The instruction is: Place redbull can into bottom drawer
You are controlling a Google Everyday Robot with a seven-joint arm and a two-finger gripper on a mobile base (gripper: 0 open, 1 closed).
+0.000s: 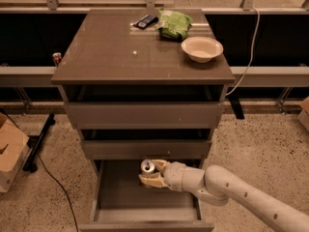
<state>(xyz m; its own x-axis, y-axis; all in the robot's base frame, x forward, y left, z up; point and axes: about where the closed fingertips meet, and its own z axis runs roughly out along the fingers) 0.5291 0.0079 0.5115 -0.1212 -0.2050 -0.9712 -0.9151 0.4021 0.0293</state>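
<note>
The bottom drawer (pixel 145 207) of the grey-brown cabinet is pulled out and its bare grey inside shows. My gripper (pixel 153 173) reaches in from the right over the back part of the drawer. It is shut on the redbull can (pixel 147 166), a slim silvery can held upright, with its pull-tab top showing. The can is above the drawer's floor, just in front of the middle drawer's front. My white arm (pixel 231 190) comes from the lower right.
On the cabinet top (pixel 111 47) are a cream bowl (pixel 202 48), a green bag (pixel 175 24) and a dark flat object (pixel 146 21). A small red can (pixel 57 58) stands on the ledge at left. A cardboard box (pixel 9 151) sits on the floor at left. A cable (pixel 248 57) hangs at right.
</note>
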